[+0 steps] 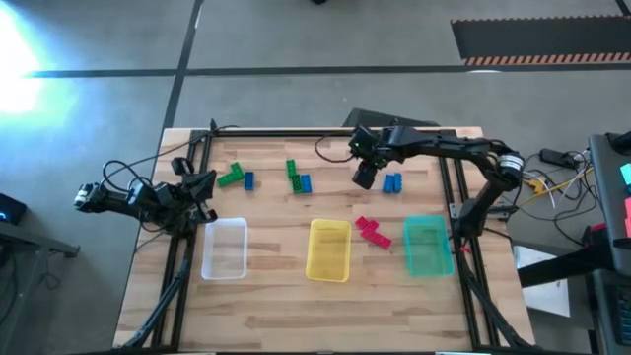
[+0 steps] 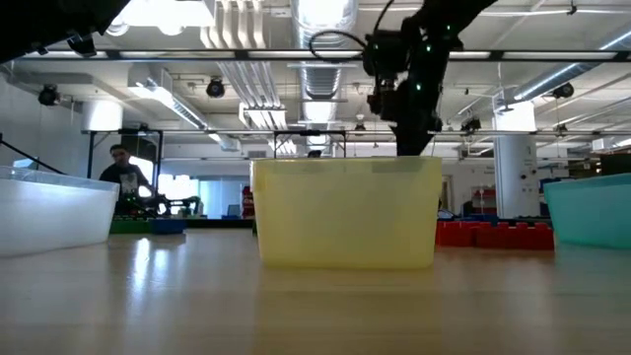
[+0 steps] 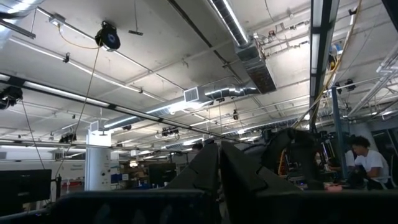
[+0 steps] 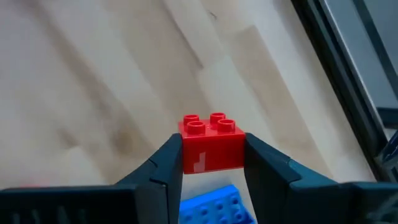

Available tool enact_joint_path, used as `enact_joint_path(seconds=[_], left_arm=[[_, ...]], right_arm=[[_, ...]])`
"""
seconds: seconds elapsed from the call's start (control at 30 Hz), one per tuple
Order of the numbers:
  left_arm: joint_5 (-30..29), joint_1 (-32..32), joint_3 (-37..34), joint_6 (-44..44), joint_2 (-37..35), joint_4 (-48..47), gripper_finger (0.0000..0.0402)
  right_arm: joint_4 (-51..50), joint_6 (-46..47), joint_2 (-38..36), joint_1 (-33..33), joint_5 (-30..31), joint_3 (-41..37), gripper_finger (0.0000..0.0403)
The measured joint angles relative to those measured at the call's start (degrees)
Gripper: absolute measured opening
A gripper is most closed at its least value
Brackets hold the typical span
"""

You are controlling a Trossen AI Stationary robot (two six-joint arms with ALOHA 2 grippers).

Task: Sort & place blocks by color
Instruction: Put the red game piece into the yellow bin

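I have the right gripper (image 4: 211, 165) clamped on a red brick (image 4: 211, 149) just right of the table's centre, above the blue bricks (image 1: 392, 181); studs face up, no long axis to speak of. Next I carry it to the red pile (image 1: 372, 232). The left gripper (image 1: 202, 187), pinched empty, waits at the left edge.
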Motion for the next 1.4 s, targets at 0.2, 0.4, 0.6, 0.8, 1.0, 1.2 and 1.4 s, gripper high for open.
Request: enact_joint_path(seconds=[0.2,0.4,0.6,0.8,1.0,1.2,1.4], left_arm=[[0.0,0.0,0.0,0.0,0.0,0.0,0.0001],[0.0,0.0,0.0,0.0,0.0,0.0,0.0001],[0.0,0.0,0.0,0.0,0.0,0.0,0.0001],[0.0,0.0,0.0,-0.1,0.0,0.0,0.0001],[0.0,0.0,0.1,-1.6,0.0,0.4,0.0001],[0.0,0.0,0.1,-1.7,0.0,0.7,0.0001],[0.0,0.0,0.0,-2.3,0.0,0.9,0.0001]], right_arm=[[-5.7,3.7,-1.0,8.3,0.0,6.1,0.0121],[-7.9,7.0,0.7,16.7,0.0,12.1,0.0121],[-8.1,8.9,3.1,23.4,-0.6,16.7,0.0121],[-8.1,9.5,7.7,27.5,-2.0,20.7,0.0121],[-8.1,8.2,13.2,29.6,-5.1,24.6,0.0121],[-8.1,8.0,18.2,30.8,-9.2,26.8,0.0121],[-9.0,8.0,23.3,31.7,-9.2,27.1,0.0121]])
